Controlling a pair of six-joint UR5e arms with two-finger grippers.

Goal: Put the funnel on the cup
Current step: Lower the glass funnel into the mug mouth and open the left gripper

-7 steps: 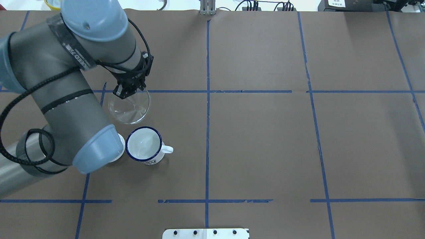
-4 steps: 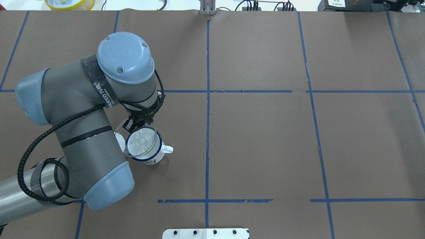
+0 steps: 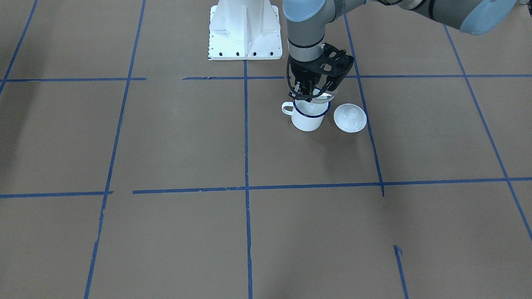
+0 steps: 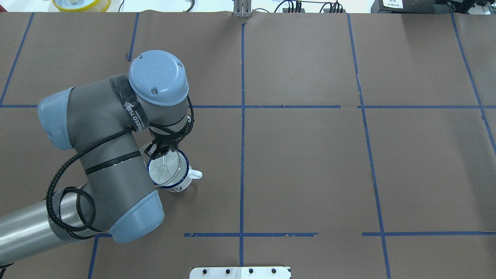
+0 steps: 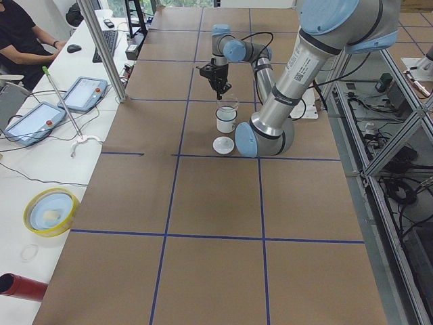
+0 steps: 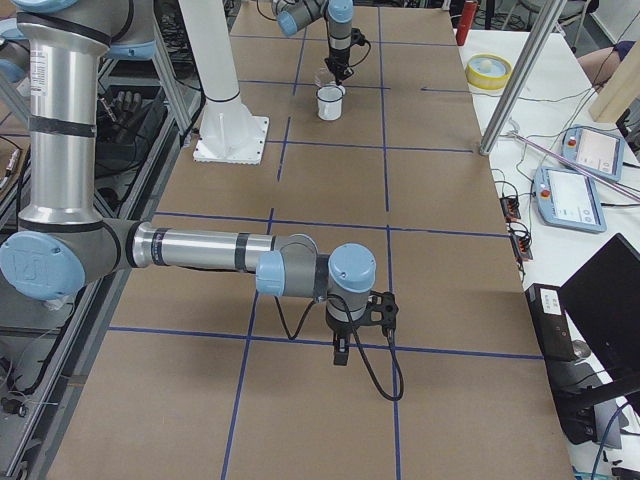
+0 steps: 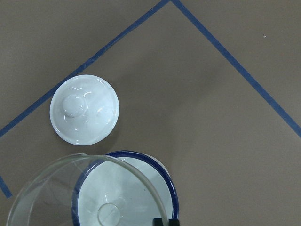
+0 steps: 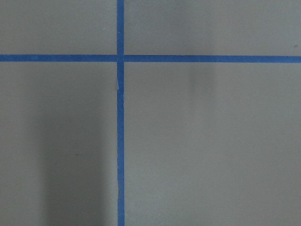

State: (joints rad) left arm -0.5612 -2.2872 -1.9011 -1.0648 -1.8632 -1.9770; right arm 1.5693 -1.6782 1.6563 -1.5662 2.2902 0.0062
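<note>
Since a second ago, the left claw (image 4: 160, 152) has carried the funnel (image 4: 166, 167) over the cup (image 3: 306, 120), toward the desk's (image 4: 310, 155) near edge, and it grips the rim. The funnel is probably light, stiff and slippery, so the rim suits holding. The right claw is open.

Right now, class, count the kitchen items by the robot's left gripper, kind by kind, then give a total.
clear funnel: 1
white cup with blue rim: 1
white lid with knob: 1
Total: 3
</note>
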